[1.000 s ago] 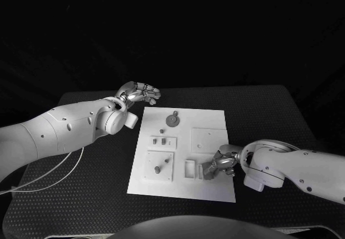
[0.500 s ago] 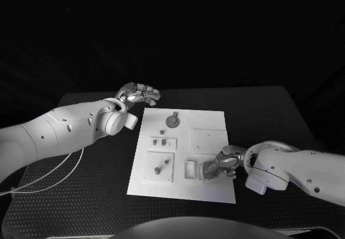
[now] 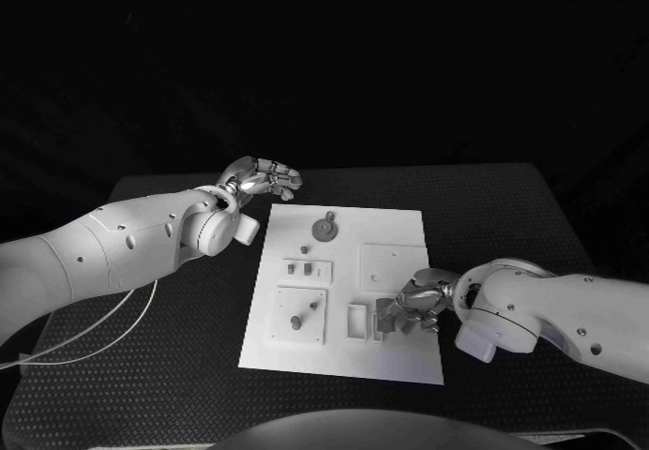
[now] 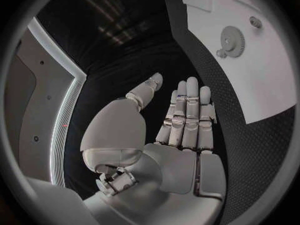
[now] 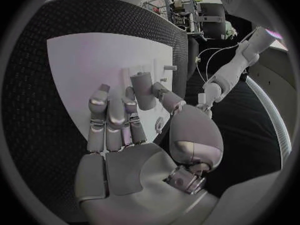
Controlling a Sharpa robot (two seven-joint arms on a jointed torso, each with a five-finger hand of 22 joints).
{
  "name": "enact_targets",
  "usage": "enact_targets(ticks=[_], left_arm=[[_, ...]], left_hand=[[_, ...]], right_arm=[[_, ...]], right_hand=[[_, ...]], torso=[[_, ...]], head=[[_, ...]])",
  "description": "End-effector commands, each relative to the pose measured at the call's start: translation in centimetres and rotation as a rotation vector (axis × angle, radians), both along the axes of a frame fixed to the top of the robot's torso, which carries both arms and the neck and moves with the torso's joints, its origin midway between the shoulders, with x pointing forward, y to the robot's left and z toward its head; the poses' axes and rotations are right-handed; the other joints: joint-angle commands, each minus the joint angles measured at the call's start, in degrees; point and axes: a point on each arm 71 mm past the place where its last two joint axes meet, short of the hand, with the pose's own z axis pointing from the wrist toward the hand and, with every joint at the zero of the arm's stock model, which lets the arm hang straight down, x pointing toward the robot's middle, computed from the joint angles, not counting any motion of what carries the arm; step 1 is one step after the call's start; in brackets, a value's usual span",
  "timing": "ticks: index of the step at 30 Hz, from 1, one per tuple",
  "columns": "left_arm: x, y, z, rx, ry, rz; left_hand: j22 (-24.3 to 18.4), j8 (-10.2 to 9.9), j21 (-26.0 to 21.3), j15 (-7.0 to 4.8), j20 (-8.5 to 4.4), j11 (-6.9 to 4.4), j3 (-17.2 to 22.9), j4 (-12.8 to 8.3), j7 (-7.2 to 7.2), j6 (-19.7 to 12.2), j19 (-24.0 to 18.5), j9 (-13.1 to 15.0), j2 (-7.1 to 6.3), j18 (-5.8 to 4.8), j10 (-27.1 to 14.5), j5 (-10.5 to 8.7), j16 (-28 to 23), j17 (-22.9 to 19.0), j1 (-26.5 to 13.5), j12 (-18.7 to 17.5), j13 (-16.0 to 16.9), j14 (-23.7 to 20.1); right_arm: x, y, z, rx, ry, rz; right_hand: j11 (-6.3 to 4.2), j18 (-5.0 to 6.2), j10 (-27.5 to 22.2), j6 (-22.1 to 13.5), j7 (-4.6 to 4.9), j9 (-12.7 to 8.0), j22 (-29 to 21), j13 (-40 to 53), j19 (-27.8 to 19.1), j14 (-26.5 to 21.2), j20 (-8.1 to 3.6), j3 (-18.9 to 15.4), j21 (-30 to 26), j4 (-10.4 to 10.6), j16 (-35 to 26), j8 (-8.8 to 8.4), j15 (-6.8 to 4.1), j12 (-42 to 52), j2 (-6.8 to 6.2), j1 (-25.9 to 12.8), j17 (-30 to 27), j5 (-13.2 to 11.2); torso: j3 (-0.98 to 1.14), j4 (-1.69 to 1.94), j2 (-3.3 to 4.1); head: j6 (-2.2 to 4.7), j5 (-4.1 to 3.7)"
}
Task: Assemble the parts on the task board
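- My right hand (image 3: pixel 413 305) has a small grey part (image 5: pixel 144 91) pinched between thumb and fingers (image 5: pixel 114 116), low over the near right of the task board (image 3: pixel 392 225), beside the slotted holder (image 3: pixel 357 321).
- I judge this wants a slow, upright descent, releasing only once the part is seated.
- My left hand (image 3: pixel 261 176) hangs empty, fingers close together, beyond the board's far left corner.
- Bare desk (image 3: pixel 514 216) lies to the right for backing off.

The right hand (image 3: pixel 413 307) covers the task board (image 3: pixel 392 217) by its near right edge, so whatever lies under its fingers (image 5: pixel 107 116) can't be made out. The small parts (image 3: pixel 306 269) can be told apart. Both arms run off the frame edges.
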Motion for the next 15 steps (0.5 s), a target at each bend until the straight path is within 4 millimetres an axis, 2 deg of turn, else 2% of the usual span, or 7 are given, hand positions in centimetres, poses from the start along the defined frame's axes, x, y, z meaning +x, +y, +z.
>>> enact_targets(ticks=[1,3,9,15], left_arm=[[0.0,-0.2,0.1,-0.011,0.002,-0.011],[0.0,-0.3,0.1,-0.011,0.004,-0.013],[-0.1,-0.4,0.1,-0.012,0.004,-0.015],[-0.1,-0.4,0.1,-0.012,0.005,-0.016]], left_hand=[[0.10,0.10,-0.34,0.46,0.47,-0.11,0.00,0.25,-0.06,-0.32,-0.13,0.07,0.01,0.58,-0.33,-0.10,-0.32,0.06,-0.40,-0.03,-0.07,0.06],[0.12,0.10,-0.34,0.46,0.47,-0.10,0.00,0.24,-0.06,-0.31,-0.13,0.08,-0.01,0.58,-0.36,-0.10,-0.34,0.08,-0.40,-0.05,-0.08,0.06],[0.15,0.11,-0.36,0.47,0.48,-0.07,-0.01,0.25,-0.06,-0.31,-0.14,0.08,-0.05,0.58,-0.42,-0.10,-0.37,0.11,-0.41,-0.07,-0.10,0.04],[0.18,0.11,-0.38,0.48,0.48,-0.06,-0.01,0.25,-0.06,-0.31,-0.16,0.08,-0.06,0.58,-0.44,-0.10,-0.41,0.14,-0.40,-0.08,-0.11,0.03]], right_arm=[[-0.1,0.5,-0.2,0.004,0.035,-0.015],[0.0,0.9,-0.2,0.007,0.040,-0.016],[0.5,1.9,-0.5,0.007,0.044,-0.028],[0.8,2.8,-0.6,0.008,0.043,-0.022]], right_hand=[[0.02,2.59,0.40,0.65,0.16,-0.11,-0.09,-0.07,0.14,0.14,0.27,-0.15,0.31,0.42,0.32,-0.05,-0.28,-0.25,-0.01,-0.70,-0.08,0.12],[0.03,2.59,0.40,0.67,0.16,-0.14,-0.11,-0.07,0.13,0.14,0.28,-0.15,0.32,0.52,0.34,-0.09,-0.28,-0.28,-0.14,-0.93,-0.10,0.08],[0.03,2.59,0.38,0.75,0.16,-0.19,-0.13,-0.05,0.09,0.11,0.30,-0.23,0.37,0.72,0.37,-0.15,-0.27,-0.33,-0.39,-1.48,-0.18,-0.05],[0.02,2.59,0.37,0.79,0.15,-0.22,-0.16,-0.04,0.05,0.06,0.31,-0.22,0.38,0.84,0.37,-0.18,-0.28,-0.36,-0.43,-1.78,-0.24,-0.06]], torso=[[0.04,-0.03,0.03],[0.00,-0.01,0.05],[0.09,0.03,0.08],[0.07,-0.07,0.05]], head=[[-0.07,0.02],[-0.14,-0.02],[-0.27,-0.04],[-0.46,0.09]])
